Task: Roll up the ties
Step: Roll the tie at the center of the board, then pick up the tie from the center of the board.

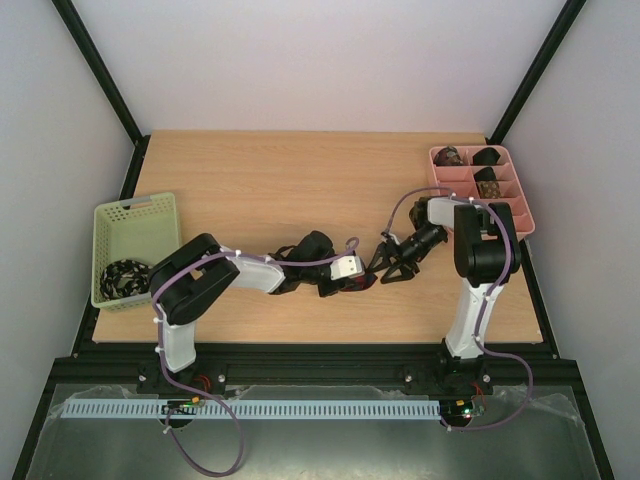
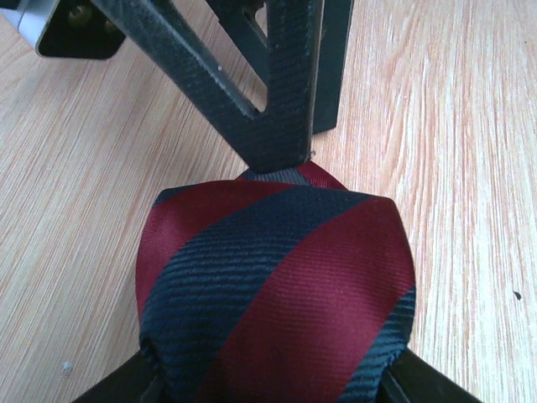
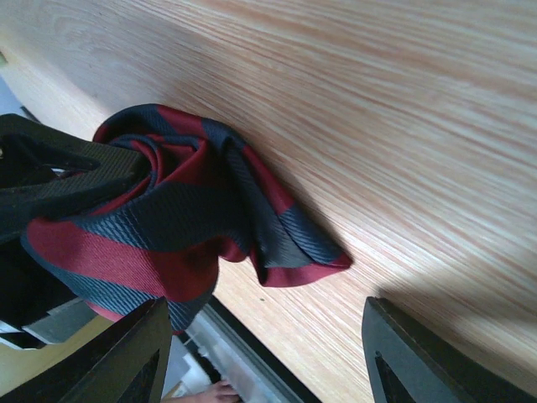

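- Top view: the left gripper (image 1: 362, 278) and right gripper (image 1: 393, 264) meet tip to tip just right of the frame's centre, low over the table (image 1: 260, 180). The striped tie (image 1: 362, 285) is only a dark red sliver between them. Rolled ties (image 1: 488, 157) sit in the tray (image 1: 520, 228) at upper right. A black-white tie (image 1: 125, 275) lies in the basket (image 1: 110, 215) at far left.
- Left wrist view: the striped tie fills the lower centre as a fat coil, clamped between the left gripper's fingers at the bottom corners. A black finger of the right gripper comes down from the top edge and ends right at the coil's far side. Whether it touches the cloth cannot be told.
- Right wrist view: the right gripper's own fingers stand apart along the bottom edge with nothing between them. The coil is at middle left in the left gripper's hold, and its loose end flares out on the wood at centre.
- Risk: that free end is not tucked, so a lift could probably let the coil unwind.
- Risk: the smooth cloth bulges past the fingers and might slip from the hold.
- Risk: the right finger, being so close, could snag a fold on backing away.
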